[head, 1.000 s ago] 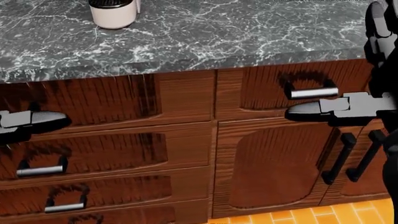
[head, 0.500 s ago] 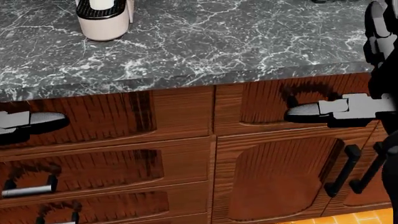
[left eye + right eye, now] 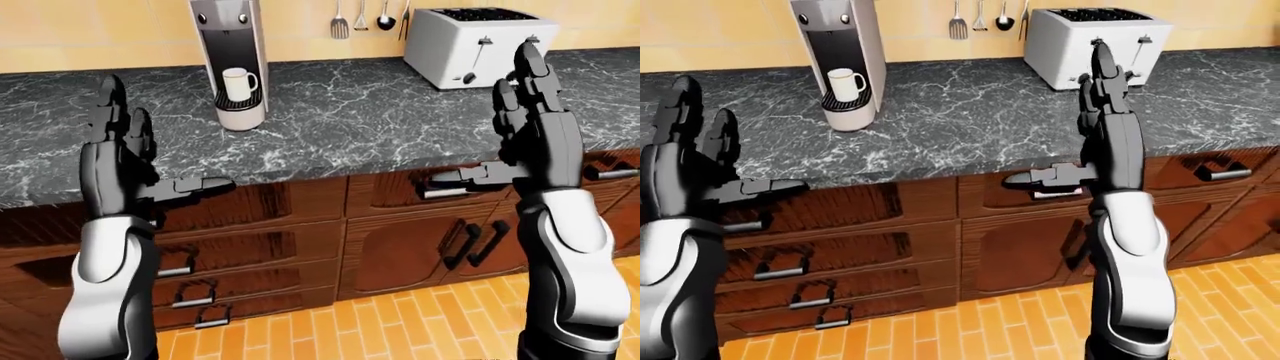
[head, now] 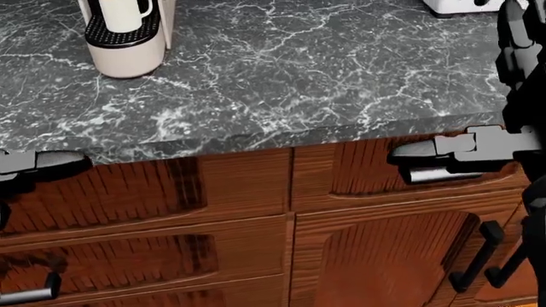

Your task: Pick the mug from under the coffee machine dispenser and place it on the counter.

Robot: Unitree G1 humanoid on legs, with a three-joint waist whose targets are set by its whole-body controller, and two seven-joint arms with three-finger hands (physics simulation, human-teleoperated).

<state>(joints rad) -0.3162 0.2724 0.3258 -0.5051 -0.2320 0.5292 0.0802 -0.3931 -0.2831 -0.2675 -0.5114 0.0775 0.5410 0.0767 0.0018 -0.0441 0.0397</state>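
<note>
Mug not yet reached, both hands raised and spread wide.

The white mug [image 3: 237,83] is seen standing upright on the drip tray under the dispenser of the coffee machine [image 3: 231,52], far back on the left of the grey marble counter [image 3: 360,127]. The left hand [image 3: 122,154] and right hand [image 3: 535,120] are held up near the counter's front edge, fingers released, nothing gripped. The mug is judged rigid, light, glazed and likely slick, breakable if knocked. A grasp around the body is favoured, its handle [image 3: 861,84] being turned to the right. The toaster [image 3: 478,36] sits well apart, far right.
</note>
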